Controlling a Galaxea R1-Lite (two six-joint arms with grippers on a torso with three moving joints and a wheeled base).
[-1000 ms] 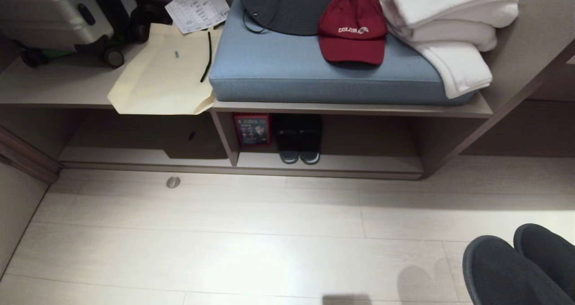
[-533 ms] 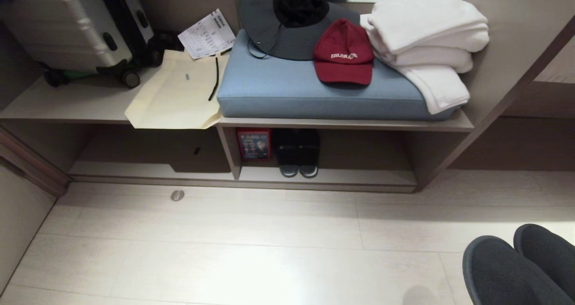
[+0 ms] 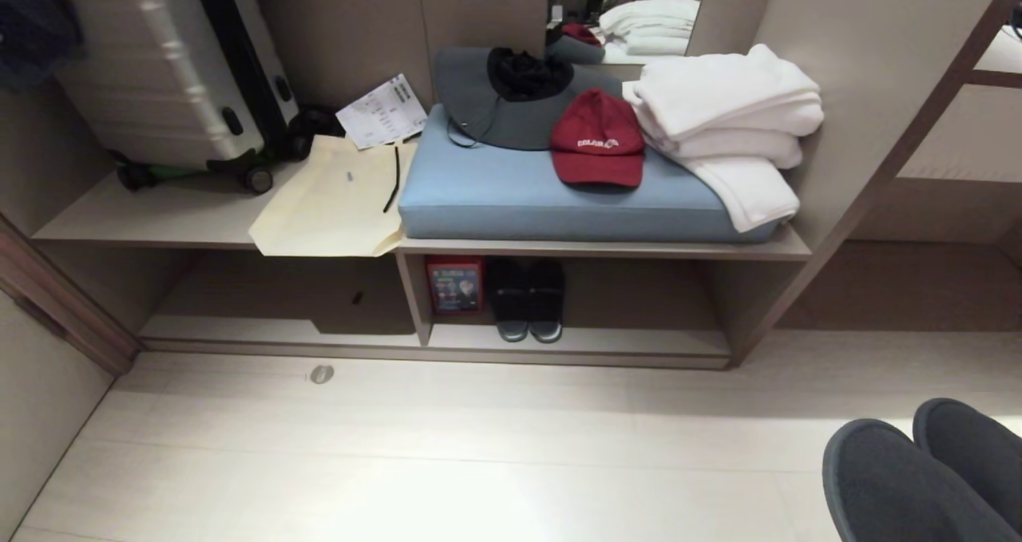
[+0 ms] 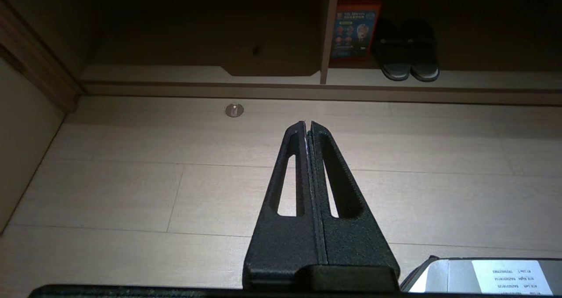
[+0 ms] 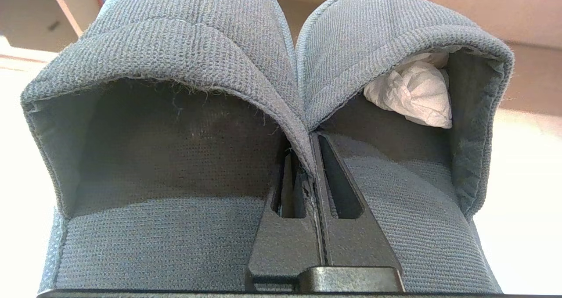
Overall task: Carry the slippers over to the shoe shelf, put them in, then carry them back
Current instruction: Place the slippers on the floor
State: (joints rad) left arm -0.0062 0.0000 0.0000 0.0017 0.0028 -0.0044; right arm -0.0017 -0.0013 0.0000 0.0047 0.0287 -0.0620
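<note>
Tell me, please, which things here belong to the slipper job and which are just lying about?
Job:
slippers, pinched in the right gripper
shoe shelf

Lying about:
black slides
red cap
white towels
suitcase
cream tote bag

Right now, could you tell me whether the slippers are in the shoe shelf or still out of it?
Out. The right tool is shut on the slippers, short of the shoe shelf, where black slides and a red box sit.

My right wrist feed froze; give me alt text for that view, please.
The right gripper is shut on the inner edges of the grey-blue slippers, pinched together side by side. White crumpled paper sits inside one.
</note>
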